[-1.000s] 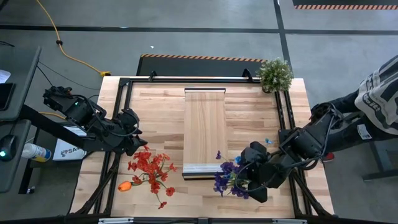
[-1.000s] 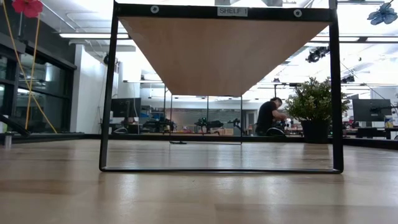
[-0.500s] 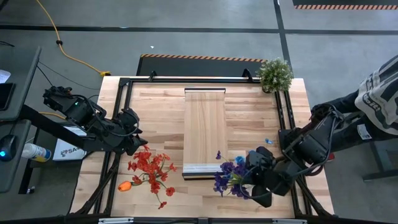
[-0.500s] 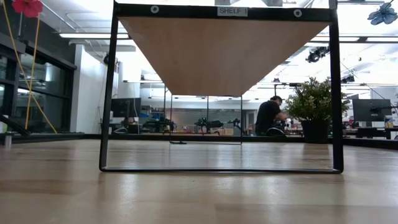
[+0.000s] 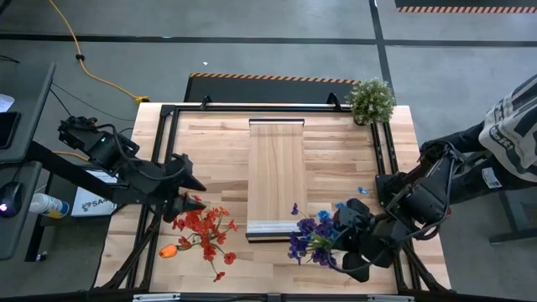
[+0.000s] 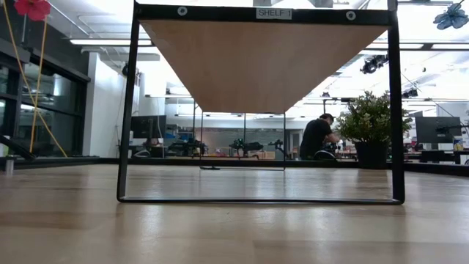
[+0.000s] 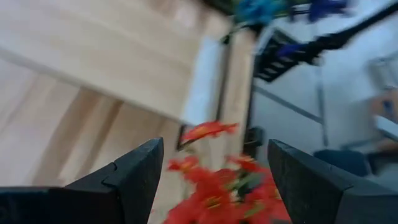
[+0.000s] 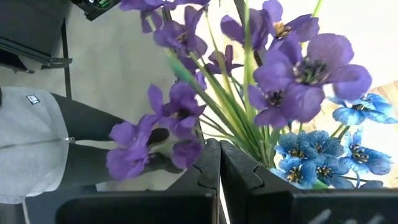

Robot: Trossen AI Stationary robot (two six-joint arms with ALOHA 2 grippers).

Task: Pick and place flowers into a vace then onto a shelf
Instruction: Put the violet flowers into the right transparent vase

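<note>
purple and blue flowers (image 5: 309, 239) are bunched at the right hand (image 5: 342, 248), whose fingers are shut in front of the green stems, as the right wrist view shows with the two dark fingers pressed together under the blooms (image 8: 292, 87). this bunch sits near the front of the tabletop (image 5: 210, 143), just off the pale end of the shelf (image 5: 276, 172). the red flowers (image 5: 204, 227) and one orange head (image 5: 169, 250) stand upright to the front left, and the left hand (image 5: 190, 191) hovers right beside them with its fingers spread wide, holding nothing; its wrist view shows red blooms (image 7: 214, 186) between the two fingers. a bushy potted plant (image 5: 371, 100) stands at the far right corner, well apart. no vase is visible in any view, so where the stems should go is unclear. the likely trouble: thin stems could slip or fan out of the right grip once it takes hold, and the left hand, closing on a loose tangle, might catch only heads or drag several stems at once.
</note>
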